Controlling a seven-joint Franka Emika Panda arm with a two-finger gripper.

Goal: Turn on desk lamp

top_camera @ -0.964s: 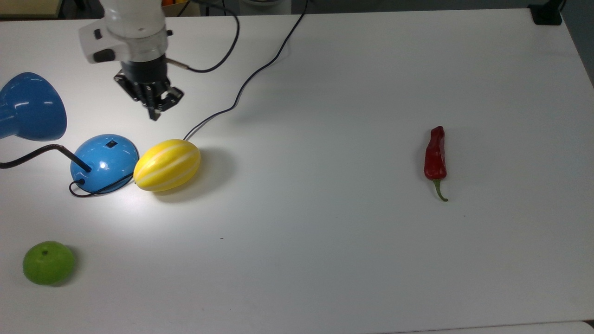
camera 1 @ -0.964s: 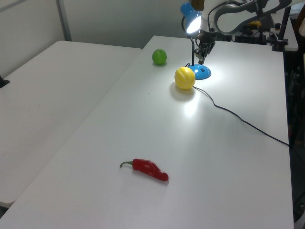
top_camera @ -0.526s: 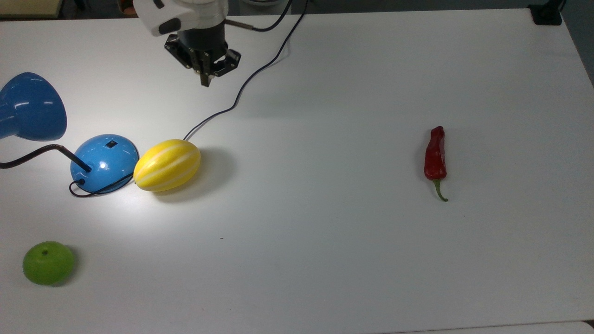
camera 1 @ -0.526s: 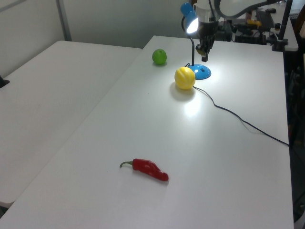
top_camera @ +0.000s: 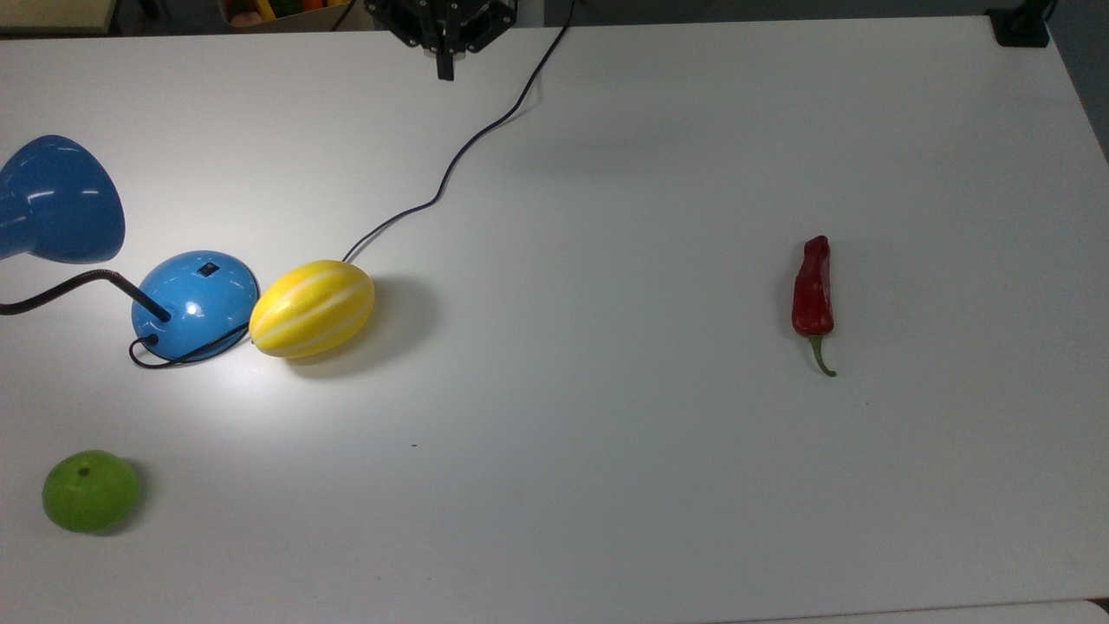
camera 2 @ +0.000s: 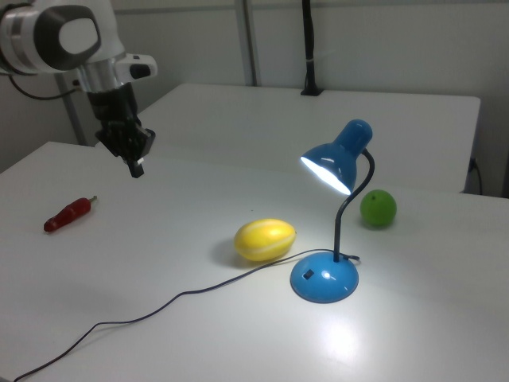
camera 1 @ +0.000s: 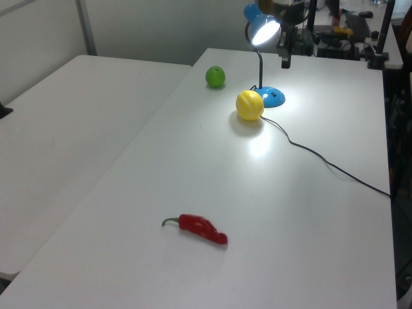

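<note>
1. The white surface [top_camera: 658, 485] carries everything; in the top view most of it is bare.

2. The desk lamp [camera 2: 334, 171] stands near the top view's left edge. Its round blue base [top_camera: 195, 303] sits on the surface, the thin black neck [camera 2: 350, 211] rises from it, and the bell shade [top_camera: 56, 199] hangs out over the surface. In the right view the shade's mouth glows white and a bright pool of light lies on the surface beside the base, so the lamp appears lit.

3. The tool [camera 2: 137, 163] hangs in the air well apart from the lamp, at the top view's upper edge and to the right view's left. Its fingers look pressed together, clenched on nothing.

4. The yellow striped melon [top_camera: 312, 308] lies just beside the base, touching or nearly touching it, on the top view's right of it.

5. The green apple [top_camera: 91, 490] sits near the top view's lower left corner, and the red chili pepper [top_camera: 813, 290] lies far off toward the top view's right.

6. The black cord [top_camera: 450, 165] runs from the base past the melon toward the surface's far edge.

7. The small dark switch [top_camera: 207, 269] sits on top of the base, with nothing touching it.

8. Judging by the glow, the task looks done; nothing seems left beyond the tool clearing away.
</note>
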